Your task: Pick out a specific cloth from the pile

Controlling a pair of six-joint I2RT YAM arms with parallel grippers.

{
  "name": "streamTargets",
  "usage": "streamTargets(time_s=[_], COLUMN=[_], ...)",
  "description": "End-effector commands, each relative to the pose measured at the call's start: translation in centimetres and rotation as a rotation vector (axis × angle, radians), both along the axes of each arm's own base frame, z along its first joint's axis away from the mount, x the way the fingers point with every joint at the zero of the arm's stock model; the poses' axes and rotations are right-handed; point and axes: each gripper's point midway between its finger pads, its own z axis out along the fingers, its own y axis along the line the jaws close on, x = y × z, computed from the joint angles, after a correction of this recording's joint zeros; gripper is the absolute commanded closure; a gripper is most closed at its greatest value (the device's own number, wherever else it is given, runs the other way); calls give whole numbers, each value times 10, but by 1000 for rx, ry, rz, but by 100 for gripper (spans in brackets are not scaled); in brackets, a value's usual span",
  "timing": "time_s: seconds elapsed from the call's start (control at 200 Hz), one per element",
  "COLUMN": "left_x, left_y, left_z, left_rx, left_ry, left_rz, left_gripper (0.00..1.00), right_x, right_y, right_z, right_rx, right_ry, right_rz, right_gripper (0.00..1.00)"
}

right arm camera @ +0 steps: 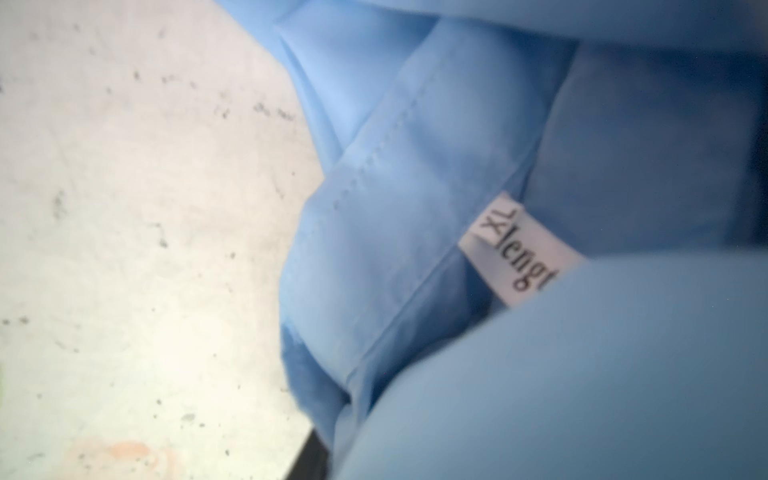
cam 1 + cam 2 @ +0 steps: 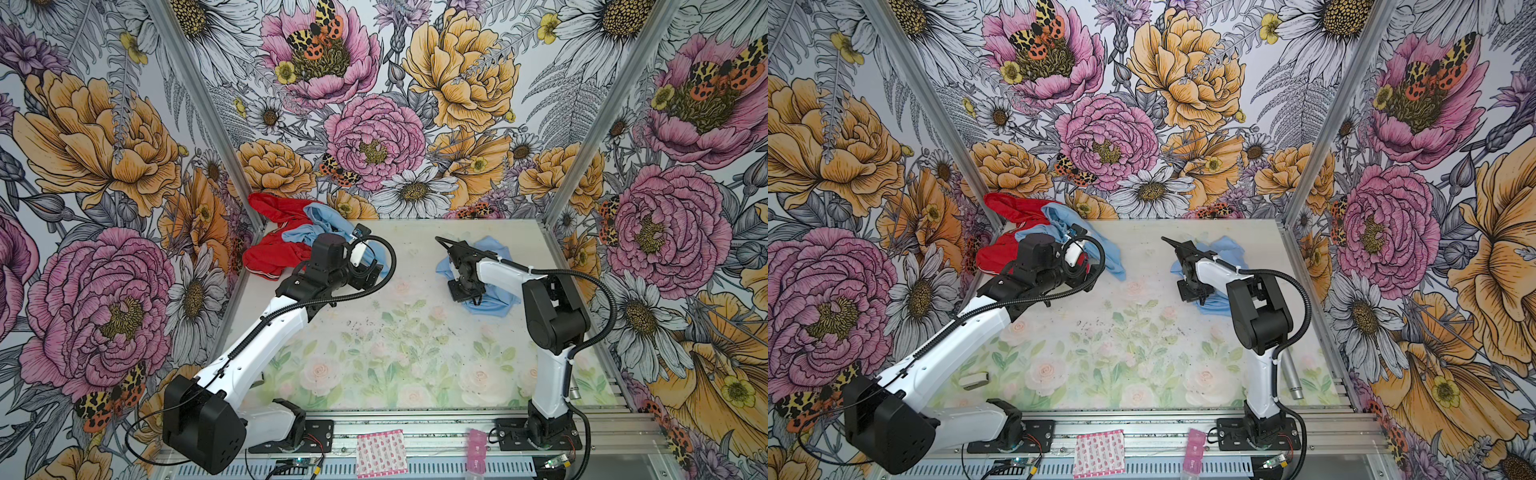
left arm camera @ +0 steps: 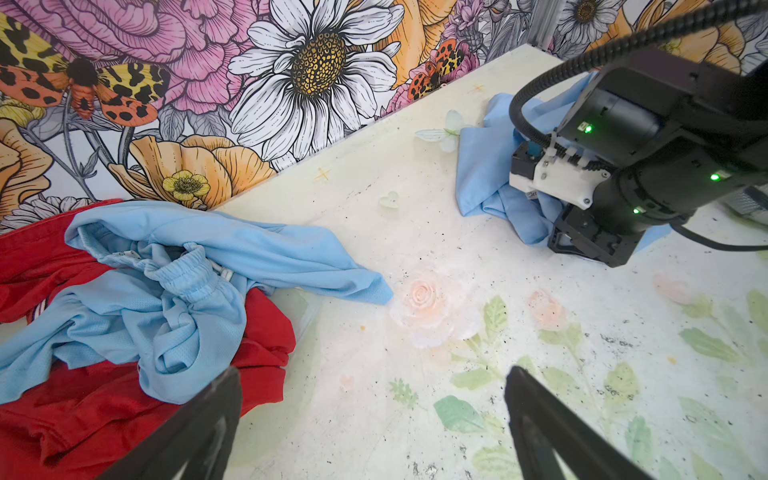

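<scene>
The cloth (image 2: 496,254) (image 2: 1230,248), smooth light blue, lies crumpled at the back right of the table, apart from the pile. My right gripper (image 2: 477,300) (image 2: 1201,297) points down into its near edge and is closing on a fold of it. In the right wrist view the cloth (image 1: 415,199) fills the right of the frame, with a white size tag (image 1: 519,249) and one dark finger (image 1: 311,459) at its edge. The pile (image 2: 272,255) (image 2: 1000,257) (image 3: 124,332), red with sky blue on top, sits at the back left. My left gripper (image 2: 371,274) (image 3: 372,374) hangs open beside it over bare table.
Flowered walls with metal posts close in the table on three sides. A pink patterned packet (image 2: 380,453) and a small pink item (image 2: 476,451) lie on the front rail. A metal cylinder (image 2: 1289,374) lies behind the right arm's base.
</scene>
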Motion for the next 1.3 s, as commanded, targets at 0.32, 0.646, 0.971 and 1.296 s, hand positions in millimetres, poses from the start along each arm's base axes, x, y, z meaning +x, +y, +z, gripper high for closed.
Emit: streamTargets(time_s=[0.32, 0.646, 0.971, 1.296], left_x=[1, 1, -8, -21], left_y=[1, 3, -12, -36], left_z=[15, 15, 13, 9], left_rx=[-47, -38, -37, -62], left_ry=[-30, -36, -34, -7], left_rz=[11, 17, -58, -174], left_gripper=[1, 1, 1, 1], right_x=[-17, 10, 64, 66], right_y=[40, -3, -76, -97], right_z=[126, 188, 112, 38], right_rx=[483, 746, 602, 292], right_ry=[-106, -134, -76, -18], right_rz=[16, -179, -409, -446], right_gripper=[100, 100, 100, 100])
